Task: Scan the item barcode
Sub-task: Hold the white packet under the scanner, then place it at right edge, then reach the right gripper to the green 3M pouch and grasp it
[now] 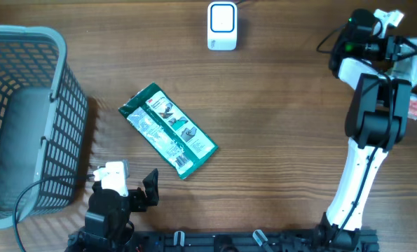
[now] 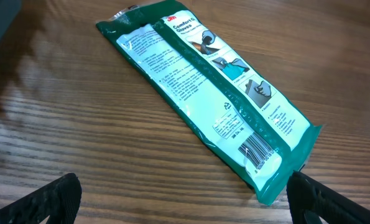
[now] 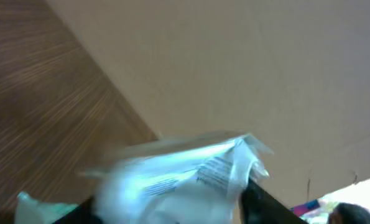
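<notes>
Left end effector (image 2: 183, 200), seen from its own wrist, could clamp over the barcode (image 2: 257, 151) of the green packet (image 2: 191, 81) and hide it from the scanner (image 1: 222, 26), since that end lies nearest; its jaws stand fully wide and empty, just short of the packet flat on the desk (image 2: 60, 124). From the right wrist, a blurred white packet (image 3: 185, 174) could drop; you cannot tell if the right end effector (image 3: 172, 210) grips it. Overhead, your scanner stands well apart from the green packet.
</notes>
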You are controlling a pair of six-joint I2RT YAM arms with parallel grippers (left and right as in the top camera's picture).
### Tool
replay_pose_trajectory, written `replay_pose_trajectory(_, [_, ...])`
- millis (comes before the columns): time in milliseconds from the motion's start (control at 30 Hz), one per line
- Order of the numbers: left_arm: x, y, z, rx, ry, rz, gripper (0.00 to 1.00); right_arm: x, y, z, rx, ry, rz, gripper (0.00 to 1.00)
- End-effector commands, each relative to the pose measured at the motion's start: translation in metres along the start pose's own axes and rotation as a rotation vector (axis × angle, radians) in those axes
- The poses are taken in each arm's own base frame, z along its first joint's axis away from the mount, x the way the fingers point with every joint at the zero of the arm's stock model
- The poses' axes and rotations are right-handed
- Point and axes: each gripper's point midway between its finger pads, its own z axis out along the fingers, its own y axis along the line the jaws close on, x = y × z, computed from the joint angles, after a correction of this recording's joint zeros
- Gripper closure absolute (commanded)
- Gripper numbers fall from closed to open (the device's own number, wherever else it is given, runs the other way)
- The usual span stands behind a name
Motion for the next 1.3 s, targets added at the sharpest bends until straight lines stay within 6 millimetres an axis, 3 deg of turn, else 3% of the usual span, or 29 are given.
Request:
replay_pose_trajectory(0, [-0.001,-0.001,-0.001,0.008,-0.008,-0.006,0.00,-0.002,-0.008,0.007,0.006,0.006,0.060,0.18])
replay_pose_trajectory(33, [-0.001,-0.001,-0.001,0.008,-0.008,-0.006,0.00,-0.006,-0.014,0.007,0.008,0.004,0.081,0.12])
replay_pose_trajectory(100, [-0.001,-0.001,0.000,0.008,-0.007,-0.006,0.00,-0.021,-0.039,0.003,0.016,-0.007,0.169,0.10])
replay_pose_trajectory(233, [-0.001,-0.001,0.000,0.008,-0.007,-0.006,0.00,-0.065,-0.115,-0.037,0.001,-0.066,0.430,0.10])
replay_pose_trajectory(367, [-0.001,-0.001,0.000,0.008,-0.007,-0.006,0.00,-0.116,-0.180,-0.118,-0.120,-0.242,0.582,0.07])
replay_pose_trajectory(467, [-0.001,-0.001,0.000,0.008,-0.007,-0.006,0.00,-0.146,-0.248,-0.195,-0.225,-0.419,0.652,0.04])
replay_pose_trajectory(533, [-0.001,-0.001,0.000,0.008,-0.007,-0.006,0.00,-0.146,-0.304,-0.232,-0.275,-0.497,0.660,0.00])
replay_pose_trajectory(600, [-0.001,-0.001,0.000,0.008,-0.007,-0.006,0.00,-0.124,-0.356,-0.243,-0.327,-0.450,0.665,0.00])
replay_pose_trajectory(700, [-0.001,-0.001,-0.001,0.008,-0.008,-0.006,0.00,-0.095,-0.395,-0.246,-0.399,-0.392,0.691,0.00])
replay_pose_trajectory(733, [-0.001,-0.001,-0.001,0.008,-0.008,-0.006,0.00,-0.092,-0.399,-0.249,-0.422,-0.394,0.735,0.00])
replay_pose_trajectory(800, [-0.001,-0.001,0.000,0.008,-0.007,-0.006,0.00,-0.103,-0.399,-0.269,-0.450,-0.477,0.774,0.00])
replay_pose_trajectory(867, [-0.001,-0.001,-0.001,0.008,-0.008,-0.006,0.00,-0.123,-0.372,-0.306,-0.509,-0.613,0.686,0.00])
replay_pose_trajectory(900, [-0.001,-0.001,0.000,0.008,-0.007,-0.006,0.00,-0.132,-0.349,-0.339,-0.588,-0.744,0.577,0.00])
replay_pose_trajectory(933, [-0.001,-0.001,0.000,0.008,-0.007,-0.006,0.00,-0.135,-0.315,-0.389,-0.747,-0.929,0.417,0.00])
replay_pose_trajectory(967, [-0.001,-0.001,-0.001,0.008,-0.008,-0.006,0.00,-0.126,-0.292,-0.438,-0.943,-1.063,0.314,0.00])
replay_pose_trajectory(1000, [-0.001,-0.001,0.000,0.008,-0.007,-0.006,0.00,-0.112,-0.279,-0.470,-1.101,-1.118,0.272,0.00])
replay_pose_trajectory(1067, [-0.001,-0.001,-0.001,0.008,-0.008,-0.006,0.00,-0.079,-0.260,-0.512,-1.414,-1.046,0.264,0.00])
replay_pose_trajectory(1100, [-0.001,-0.001,-0.001,0.008,-0.008,-0.006,0.00,-0.044,-0.239,-0.534,-1.638,-0.942,0.168,0.00])
replay_pose_trajectory(1133, [-0.001,-0.001,0.000,0.008,-0.007,-0.006,0.00,0.008,-0.221,-0.559,-1.903,-0.822,-0.037,0.00])
replay_pose_trajectory(1200, [-0.001,-0.001,-0.001,0.008,-0.008,-0.006,0.00,0.078,-0.206,-0.576,-2.179,-0.627,-0.350,0.00])
replay_pose_trajectory(1233, [-0.001,-0.001,0.000,0.008,-0.007,-0.006,0.00,0.103,-0.196,-0.575,-2.237,-0.530,-0.464,0.00])
replay_pose_trajectory(1267, [-0.001,-0.001,-0.001,0.008,-0.008,-0.006,0.00,0.124,-0.169,-0.569,-2.206,-0.447,-0.545,0.00])
